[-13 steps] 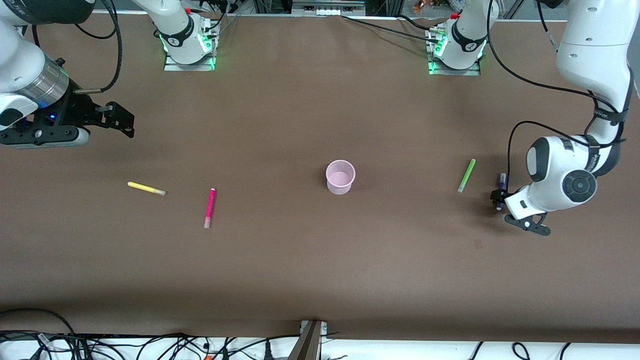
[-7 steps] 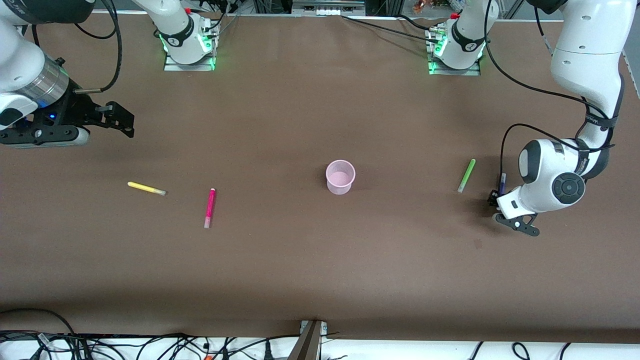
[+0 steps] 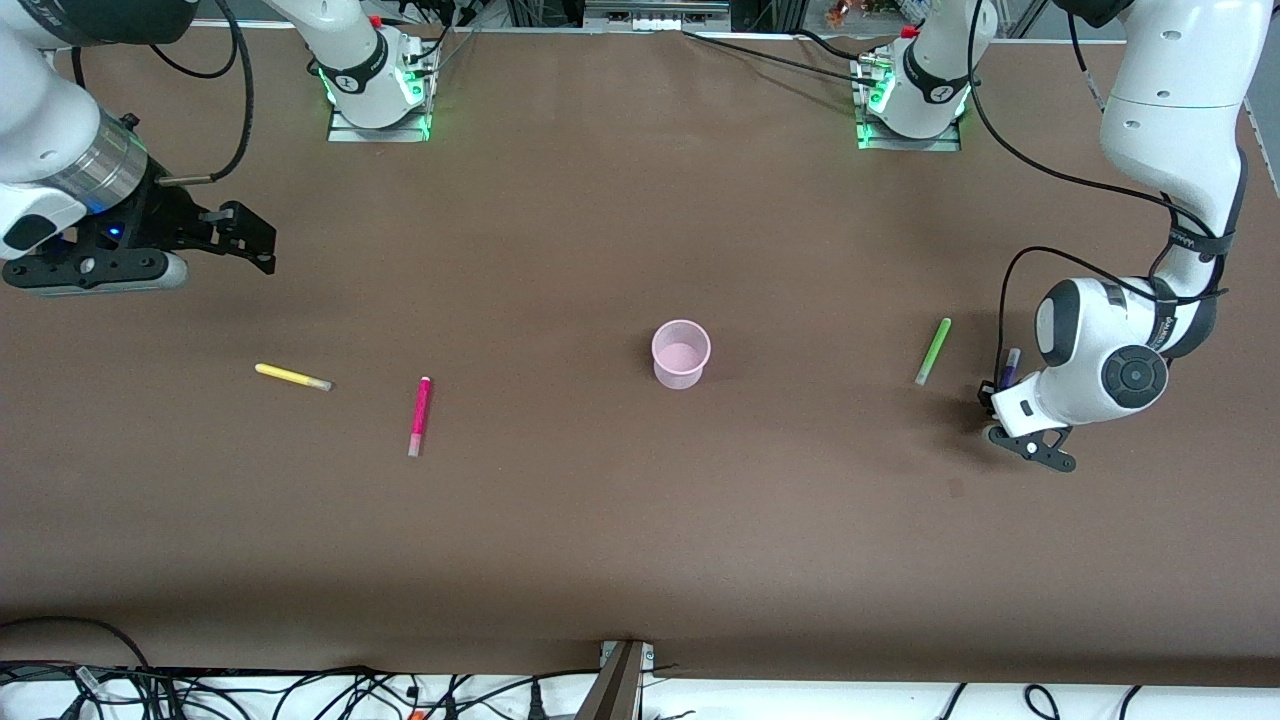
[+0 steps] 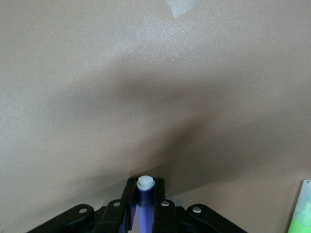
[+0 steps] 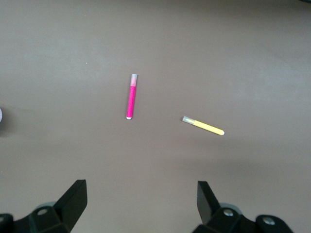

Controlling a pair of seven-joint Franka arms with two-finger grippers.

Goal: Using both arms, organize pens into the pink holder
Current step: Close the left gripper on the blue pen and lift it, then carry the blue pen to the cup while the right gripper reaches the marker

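Observation:
The pink holder (image 3: 681,352) stands upright at the table's middle. My left gripper (image 3: 995,392) is shut on the purple pen (image 3: 1009,366), low over the table at the left arm's end; the pen's pale tip (image 4: 145,183) pokes out between the fingers. The light green pen (image 3: 933,351) lies beside it, toward the holder, and shows in the left wrist view (image 4: 300,209). The yellow pen (image 3: 292,377) and magenta pen (image 3: 419,415) lie at the right arm's end; both show in the right wrist view (image 5: 203,126) (image 5: 131,96). My right gripper (image 3: 258,242) is open and empty, up above the table.
The brown table (image 3: 620,540) carries only the pens and the holder. The arm bases (image 3: 378,90) (image 3: 908,100) stand along its edge farthest from the front camera. Cables (image 3: 300,690) run below its nearest edge.
My left gripper has come down slightly, shut on the purple pen and drifted a little toward the holder. My right gripper has shifted slightly toward the table's middle.

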